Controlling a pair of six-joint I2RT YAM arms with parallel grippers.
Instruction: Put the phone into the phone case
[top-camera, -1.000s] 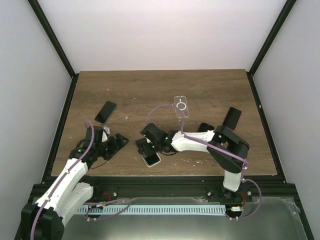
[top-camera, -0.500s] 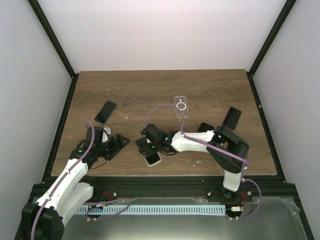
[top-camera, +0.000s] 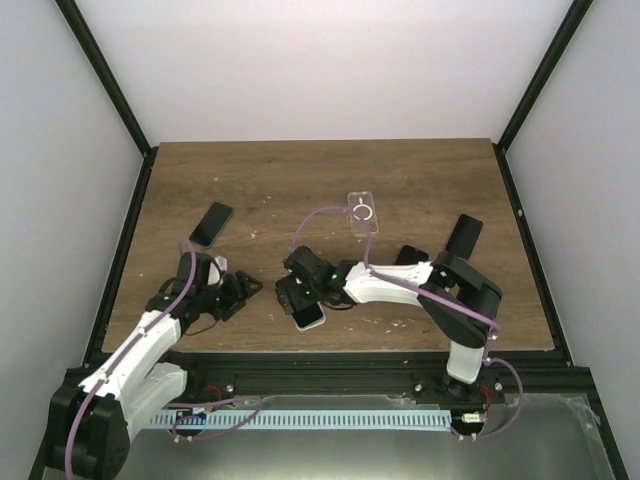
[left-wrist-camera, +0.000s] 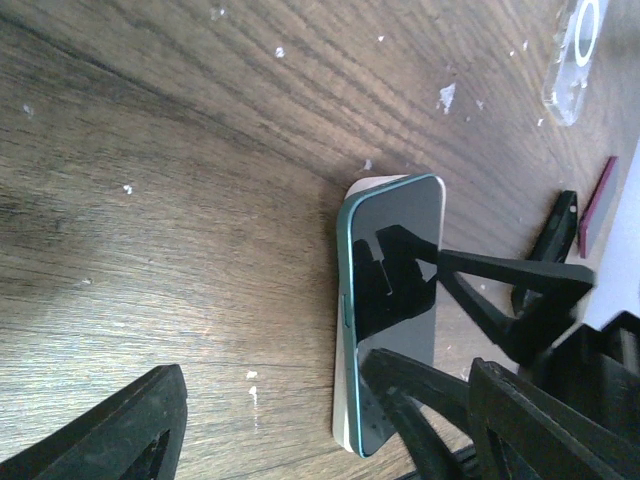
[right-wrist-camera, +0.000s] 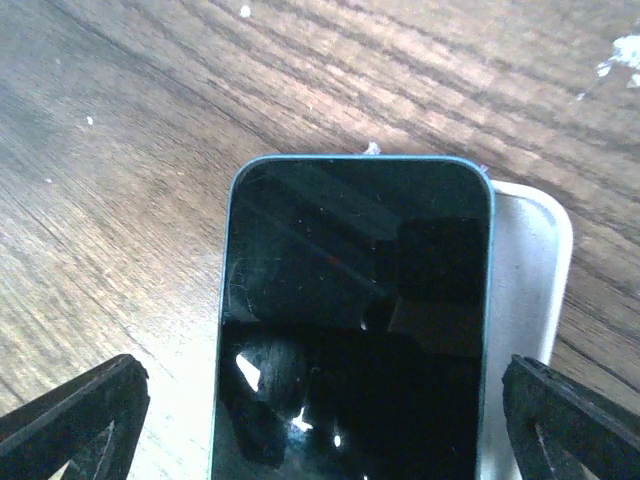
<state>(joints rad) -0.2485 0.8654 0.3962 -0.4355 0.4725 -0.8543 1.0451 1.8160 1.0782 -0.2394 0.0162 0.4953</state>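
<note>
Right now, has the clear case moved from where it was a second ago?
No. The clear case sits at the same spot below the table's far edge.

The overhead view is bright and even, lit softly from above. The white walls (top-camera: 330, 70) are nearly washed out, and the arms cast only faint, short shadows on the bench (top-camera: 300, 180). It is sharp throughout. In the left wrist view the glossy screen of the phone (left-wrist-camera: 395, 300) reads almost black, and the left claw (left-wrist-camera: 320, 432) at the bottom edge is dark and blurred. In the right wrist view glare whitens the bench at lower left, bright spots sit on the screen, and the right claw (right-wrist-camera: 320, 420) is soft at both corners.
</note>
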